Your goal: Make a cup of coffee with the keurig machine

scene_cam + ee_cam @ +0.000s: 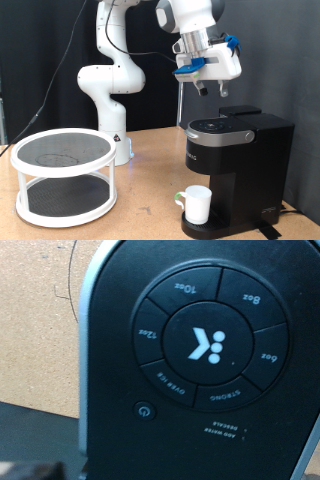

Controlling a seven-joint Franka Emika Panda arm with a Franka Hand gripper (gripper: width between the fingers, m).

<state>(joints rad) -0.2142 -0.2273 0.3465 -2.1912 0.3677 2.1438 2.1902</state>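
One Franka gripper hovers above the black keurig machine, lid down; its fingers are open. Below, the white cup sits on the drip tray. Beside it stands a two-tier white rack.

Arm raised and bent over at the wrist. Gripper points downward in the exterior view's upper right. Fingers hang free, nothing between them; spread wide.

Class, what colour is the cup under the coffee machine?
White; the cup shows best in the exterior view, on the black machine's base.
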